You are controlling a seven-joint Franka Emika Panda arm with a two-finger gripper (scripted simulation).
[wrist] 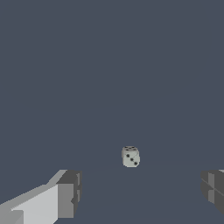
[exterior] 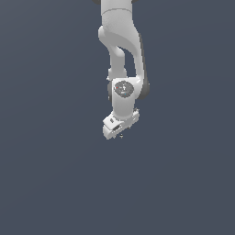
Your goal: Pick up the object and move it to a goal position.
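- Exterior view: your white arm (exterior: 120, 50) hangs down from the top edge over a flat slate-grey ground (exterior: 50, 183).
- Exterior view: the gripper (exterior: 120, 134) sits at the arm's low end, tilted, its body slanting down toward the exterior view's left.
- Exterior view: you get only a tiny pale speck just under the gripper body; it cannot be told whether this is the object or a fingertip. From here you cannot tell how the jaws stand.
- Wrist view: the object (wrist: 130, 156) shows as a small pale-grey die with dark pips, resting on the grey ground.
- Wrist view: two grey fingers flank the frame, one (wrist: 68, 194) on a pale mount, the other (wrist: 213, 189) at the opposite edge. They stand wide apart, nothing between the pads.
- Wrist view: the die lies between the two fingers' lines but beyond the tips, touching neither.
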